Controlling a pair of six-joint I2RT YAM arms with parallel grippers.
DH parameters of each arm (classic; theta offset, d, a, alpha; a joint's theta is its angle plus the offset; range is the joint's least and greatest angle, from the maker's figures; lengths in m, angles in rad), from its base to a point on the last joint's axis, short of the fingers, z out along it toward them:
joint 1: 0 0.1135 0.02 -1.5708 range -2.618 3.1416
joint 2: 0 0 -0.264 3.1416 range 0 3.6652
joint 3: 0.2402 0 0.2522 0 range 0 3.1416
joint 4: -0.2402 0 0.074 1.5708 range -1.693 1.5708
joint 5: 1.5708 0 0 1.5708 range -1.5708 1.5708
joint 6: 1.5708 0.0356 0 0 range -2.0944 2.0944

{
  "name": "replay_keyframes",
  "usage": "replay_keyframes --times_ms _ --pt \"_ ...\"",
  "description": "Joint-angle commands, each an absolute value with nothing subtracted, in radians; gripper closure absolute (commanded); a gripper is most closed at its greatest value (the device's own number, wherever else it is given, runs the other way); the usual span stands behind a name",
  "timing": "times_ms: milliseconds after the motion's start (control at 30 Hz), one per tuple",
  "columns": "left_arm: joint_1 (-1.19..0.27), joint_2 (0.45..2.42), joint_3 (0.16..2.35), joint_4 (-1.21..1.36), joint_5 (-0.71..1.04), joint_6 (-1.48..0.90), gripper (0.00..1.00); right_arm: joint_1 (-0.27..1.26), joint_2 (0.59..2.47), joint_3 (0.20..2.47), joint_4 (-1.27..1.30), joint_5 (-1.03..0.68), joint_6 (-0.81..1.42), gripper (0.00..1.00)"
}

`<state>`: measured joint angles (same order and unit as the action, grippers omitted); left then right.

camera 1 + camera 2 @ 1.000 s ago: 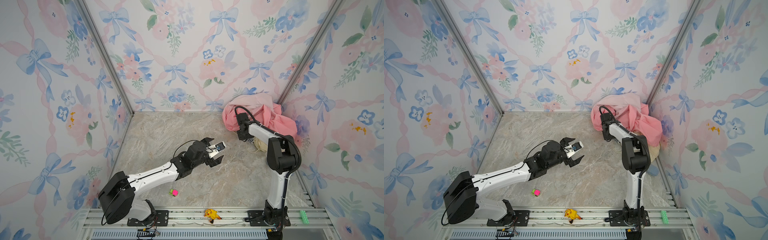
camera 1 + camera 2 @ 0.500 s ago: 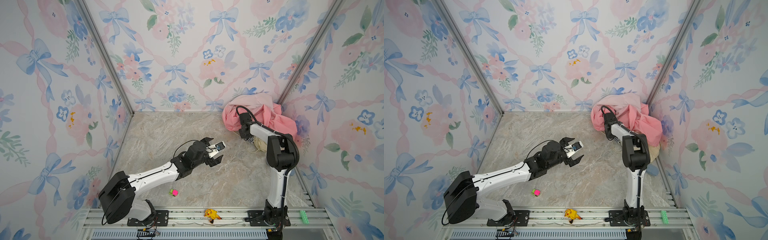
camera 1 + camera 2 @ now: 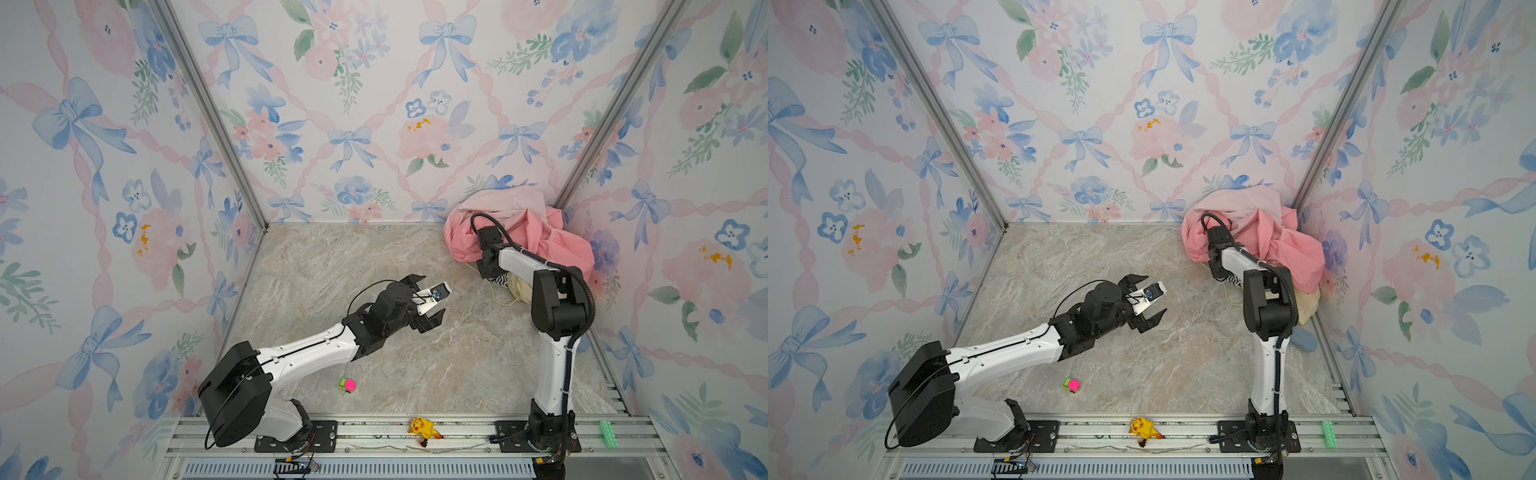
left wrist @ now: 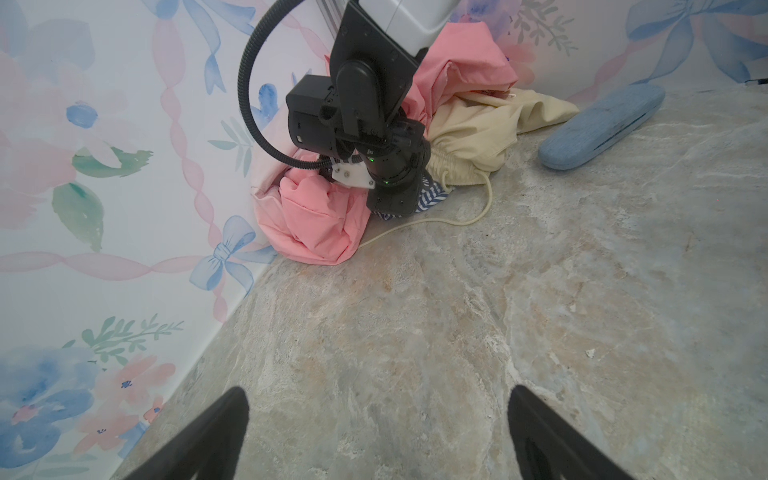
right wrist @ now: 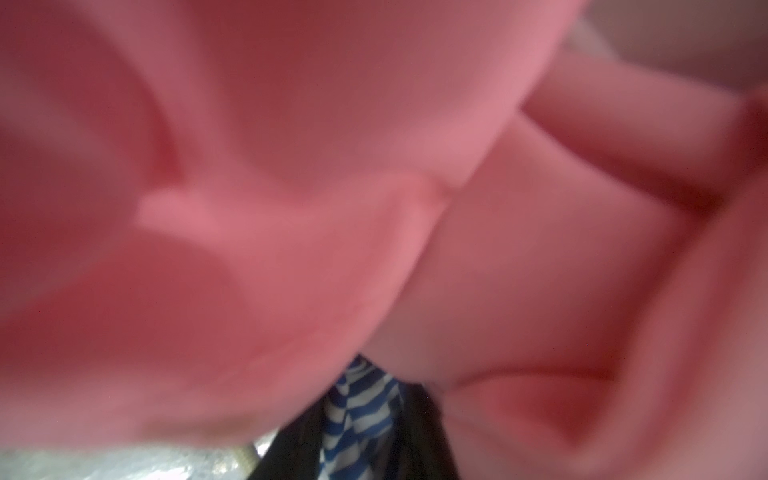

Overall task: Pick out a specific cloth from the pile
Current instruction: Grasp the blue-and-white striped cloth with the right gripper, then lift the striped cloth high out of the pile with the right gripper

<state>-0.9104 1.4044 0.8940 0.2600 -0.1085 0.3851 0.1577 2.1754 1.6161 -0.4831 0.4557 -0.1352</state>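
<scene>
The pile (image 3: 540, 237) of salmon-pink and pale pink fabrics sat heaped in the far right corner of the marble tabletop (image 3: 332, 270), against the flowered walls. The right gripper (image 4: 395, 203) was pushed down into the pile's near edge, and the navy-and-white striped cloth (image 4: 432, 195) lay right there at its tip, tucked between the salmon-pink cloth (image 4: 316, 212) and the cream-yellow cloth (image 4: 478, 129). In the blurred right wrist view the striped fabric filled the narrow gap between the two dark fingers (image 5: 424, 436), which were closed partway onto it, with pink folds pressing in above. In both top views only a small striped patch showed beneath the wrist. A cream drawstring (image 4: 457, 222) trailed out over the marble. A blue glasses case (image 4: 602, 124) lay near the cream-yellow cloth. The left gripper (image 3: 430, 297) hung above the middle of the table, well apart from the pile, its fingers spread wide and holding nothing. A pink-and-green cube (image 3: 347, 384) sat near the front edge, and a yellow toy (image 3: 422, 428) lay on the rail.
</scene>
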Motion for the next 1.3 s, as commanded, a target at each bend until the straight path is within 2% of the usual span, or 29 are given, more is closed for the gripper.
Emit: replay_keyframes --times_ms 0,100,367,467,667,800,867,900,1067,1167,1200,1267 --pt "-0.918 1.419 0.919 0.248 -0.117 0.382 0.02 0.161 2.157 1.609 -0.527 0.44 -0.138 0.58" --pt "-0.92 1.424 0.921 0.242 -0.117 0.382 0.02 0.161 2.159 1.611 -0.543 0.445 -0.141 0.51" --pt "-0.928 1.446 0.934 0.226 -0.128 0.382 0.02 0.162 2.1 1.543 -0.527 0.436 -0.147 0.5" --pt "-0.931 1.45 0.936 0.221 -0.124 0.381 0.02 0.164 2.092 1.529 -0.514 0.434 -0.146 0.52" --pt "-0.937 1.456 0.94 0.212 -0.13 0.383 0.02 0.167 2.148 1.576 -0.541 0.436 -0.15 0.7" --pt "-0.939 1.456 0.943 0.209 -0.131 0.381 0.02 0.173 2.144 1.584 -0.536 0.453 -0.157 0.86" --pt "-0.94 1.459 0.945 0.207 -0.13 0.379 0.02 0.178 2.13 1.601 -0.546 0.475 -0.172 0.98" --pt "-0.939 1.458 0.945 0.207 -0.129 0.379 0.02 0.18 2.119 1.625 -0.565 0.499 -0.184 1.0" --pt "-0.942 1.461 0.943 0.206 -0.135 0.382 0.02 0.17 1.987 1.899 -0.615 0.7 -0.323 1.0" --pt "-0.938 1.473 0.946 0.21 -0.137 0.388 0.02 0.149 2.006 2.381 -0.664 0.709 -0.41 1.0" --pt "-0.938 1.48 0.949 0.209 -0.137 0.389 0.02 0.162 2.045 2.575 -0.646 0.707 -0.469 1.0" --pt "-0.936 1.49 0.953 0.206 -0.14 0.389 0.02 0.207 2.014 2.612 -0.369 0.685 -0.587 1.0"
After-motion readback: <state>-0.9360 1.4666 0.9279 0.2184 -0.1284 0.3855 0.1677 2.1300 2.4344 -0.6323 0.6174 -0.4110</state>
